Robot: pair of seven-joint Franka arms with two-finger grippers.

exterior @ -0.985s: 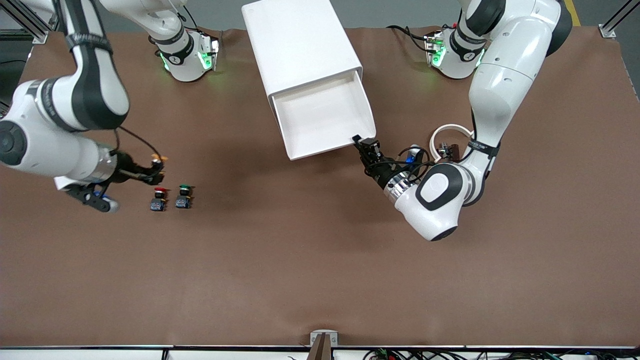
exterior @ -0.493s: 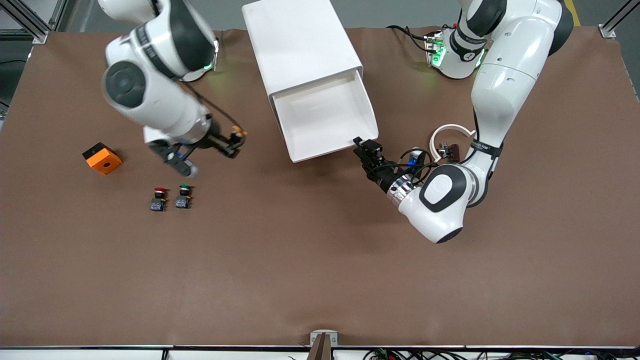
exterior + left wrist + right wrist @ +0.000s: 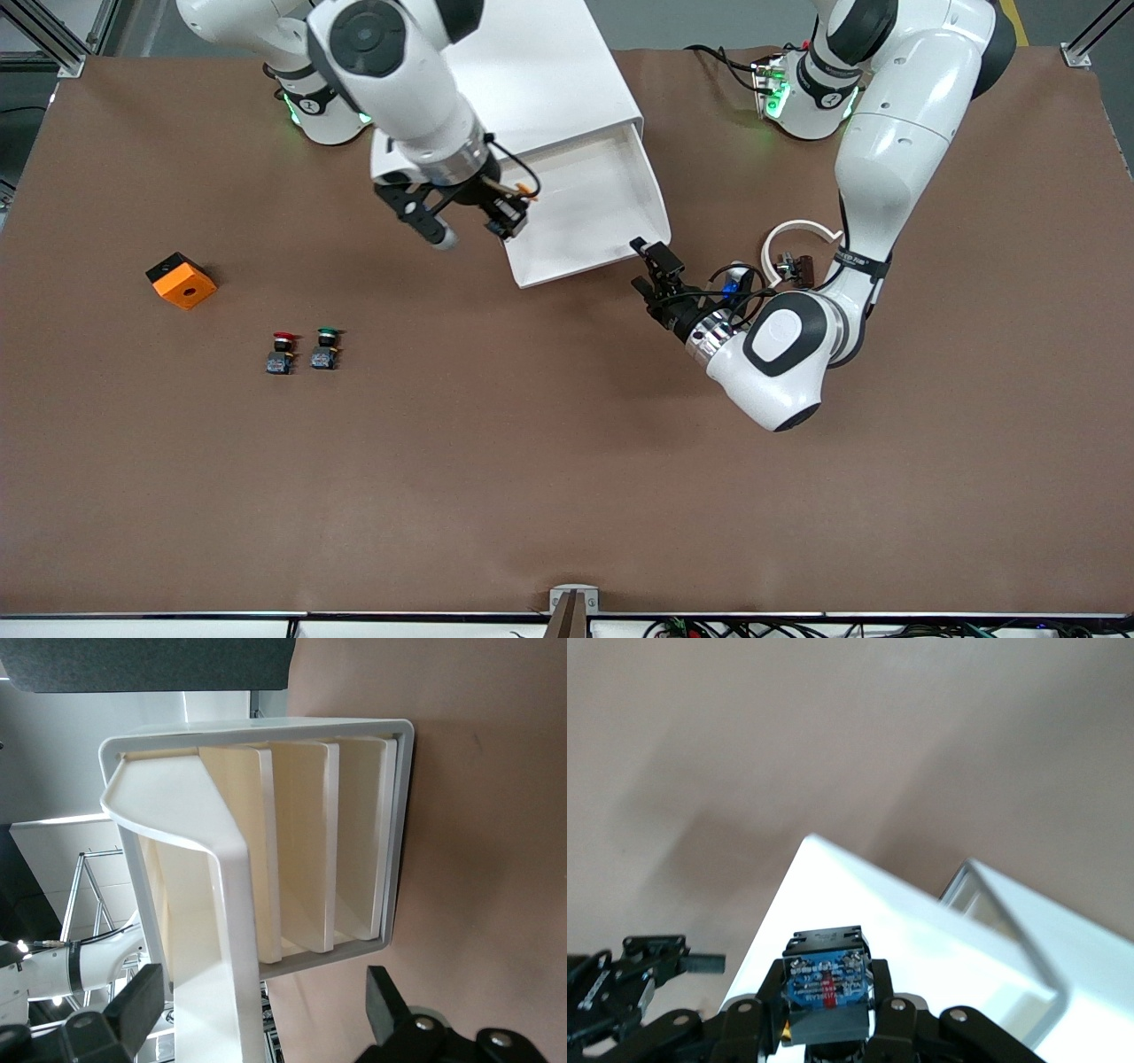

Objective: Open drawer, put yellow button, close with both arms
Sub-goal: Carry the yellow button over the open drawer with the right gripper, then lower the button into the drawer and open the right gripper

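The right gripper [image 3: 509, 211], clenched on the yellow button [image 3: 524, 189], hangs over the pulled-out drawer [image 3: 580, 213] at its 9 o'clock edge. The left gripper [image 3: 654, 266], fingers spread and released, sits just beside the drawer's front corner, at 4 o'clock, high over the desk [image 3: 567, 461].

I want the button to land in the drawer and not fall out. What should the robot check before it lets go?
1. Drawer pulled open: ok.
2. Right gripper shut on the yellow button: ok.
3. Button over the tray, not its edge: not ok, it hangs at the corner.
4. Left gripper open and apart from the drawer front: ok.
5. Tray bare where the button will land: ok.
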